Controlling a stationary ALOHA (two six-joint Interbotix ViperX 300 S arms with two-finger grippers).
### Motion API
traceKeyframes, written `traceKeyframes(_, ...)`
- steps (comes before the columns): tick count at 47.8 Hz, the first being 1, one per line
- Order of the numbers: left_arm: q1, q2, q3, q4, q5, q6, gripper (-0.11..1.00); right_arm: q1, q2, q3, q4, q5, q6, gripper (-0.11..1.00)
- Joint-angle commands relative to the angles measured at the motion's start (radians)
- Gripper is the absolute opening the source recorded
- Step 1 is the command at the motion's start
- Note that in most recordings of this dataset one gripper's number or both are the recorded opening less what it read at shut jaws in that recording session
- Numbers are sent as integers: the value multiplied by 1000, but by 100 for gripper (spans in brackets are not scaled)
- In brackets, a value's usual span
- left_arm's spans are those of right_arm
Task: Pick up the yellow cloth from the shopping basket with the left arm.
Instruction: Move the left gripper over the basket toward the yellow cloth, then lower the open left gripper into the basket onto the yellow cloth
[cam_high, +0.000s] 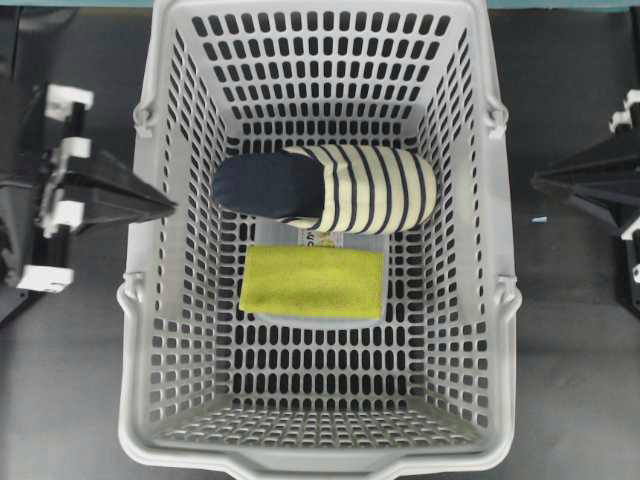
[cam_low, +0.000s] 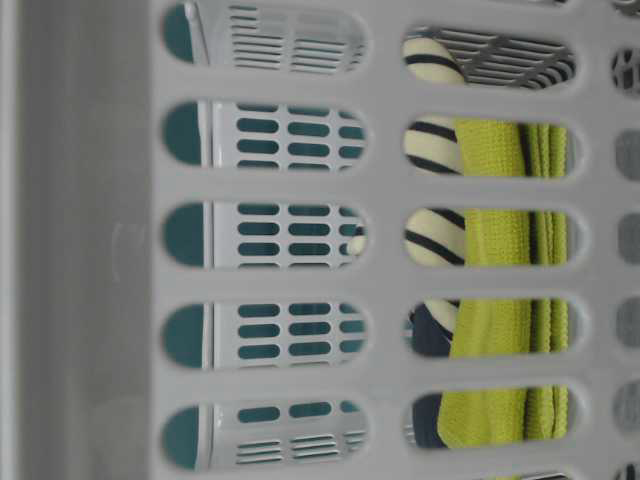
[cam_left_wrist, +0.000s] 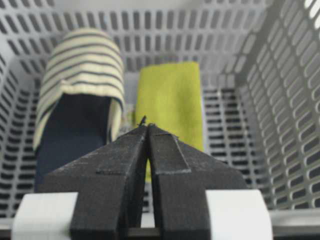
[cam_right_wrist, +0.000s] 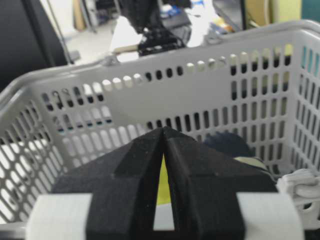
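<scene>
Left gripper (cam_high: 165, 205) sits outside the shopping basket (cam_high: 150, 300), at about 9 o'clock from the basket's middle in the overhead view, its pointed tip just beside the slotted wall near the rim and aimed toward 3 o'clock. Its two black fingers are pressed together with nothing between them; the left wrist view shows them (cam_left_wrist: 147, 127) meeting in a closed point above the rim, looking down into the basket. The arm behind it lies level, stretching away toward 9 o'clock.

Right gripper (cam_high: 540, 180) rests at about 3 o'clock, outside the opposite wall and a little apart from it, tip aimed toward 9 o'clock. In its own wrist view the fingers (cam_right_wrist: 162, 131) touch at the tip, with only a thin sliver of gap lower down, holding nothing.

On the basket floor lies the yellow cloth (cam_high: 312, 282), a flat folded rectangle near the centre. A striped slipper (cam_high: 330, 188) lies at 12 o'clock from the cloth, just beside it, navy opening toward 9 o'clock. A pale flat item shows under the cloth's edges; what it is cannot be told.
</scene>
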Motion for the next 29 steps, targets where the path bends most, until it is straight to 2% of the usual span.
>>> traceKeyframes(1, -2, 44, -91, 5, 48, -2, 0, 0, 11, -32, -9, 11, -18, 6)
traceKeyframes(4, -2, 78, -127, 5, 78, 0, 0, 0, 11, -35, -11, 23, -37, 19)
traceKeyframes(11, -2, 179, -222, 5, 178, -3, 0, 3, 9, -37, -11, 49, -75, 62)
traceKeyframes(15, -3, 239, -270, 5, 236, -3, 0, 15, 9, -37, -11, 54, -78, 80)
traceKeyframes(17, -3, 267, -291, 5, 258, -3, 0, 15, 8, -37, -11, 54, -77, 83)
traceKeyframes(23, 5, 351, -364, 5, 313, -2, 2, 15, 2, -38, -11, 61, -74, 78)
traceKeyframes(26, 12, 385, -393, 5, 331, -2, 10, 15, -2, -37, -11, 61, -74, 78)
traceKeyframes(29, 17, 416, -417, 5, 351, -2, 25, 15, -2, -38, -11, 61, -74, 78)
